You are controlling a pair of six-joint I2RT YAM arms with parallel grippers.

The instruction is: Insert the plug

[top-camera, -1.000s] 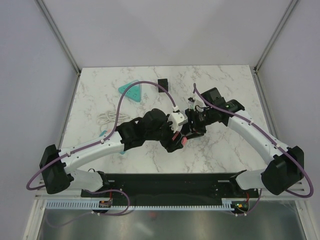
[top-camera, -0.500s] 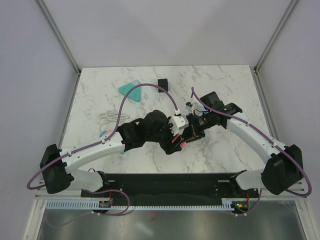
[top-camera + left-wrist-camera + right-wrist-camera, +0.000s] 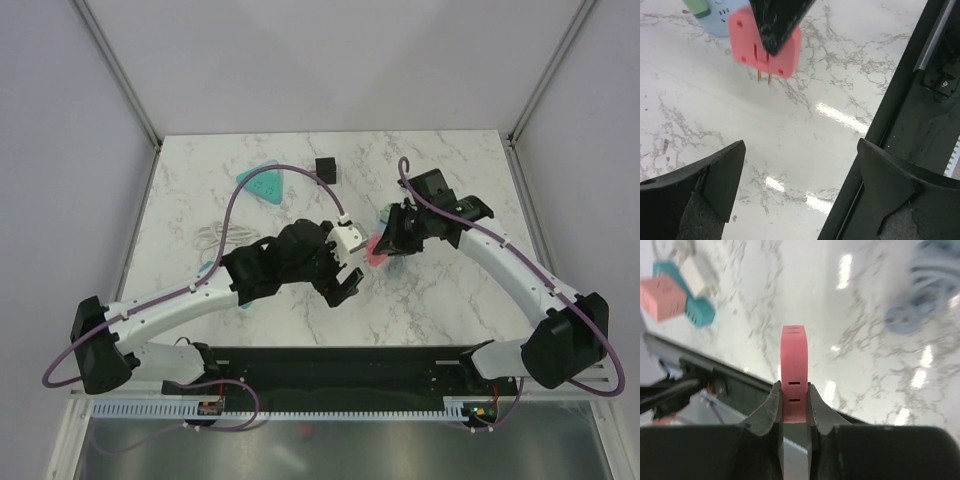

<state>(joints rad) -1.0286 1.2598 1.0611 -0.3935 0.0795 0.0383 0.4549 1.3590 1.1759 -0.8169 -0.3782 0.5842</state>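
my right jaws are clenched on the pink plug [image 3: 376,249] — its flat sides pinched between the fingers [image 3: 767,412], its body sticking out past the tips. it hangs over the marble desk [image 3: 450,180] near the middle, brass prongs [image 3: 769,78] pointing down at bare stone, with the round pale-blue socket [image 3: 720,22] just beside it. my left jaws are released — spread wide, close by on the near side. the teal triangular strip [image 3: 262,184] lies well apart, toward the far left.

Pink plug [image 3: 794,360], white grey-veined marble table [image 3: 805,285], pale blue outlet [image 3: 912,315]
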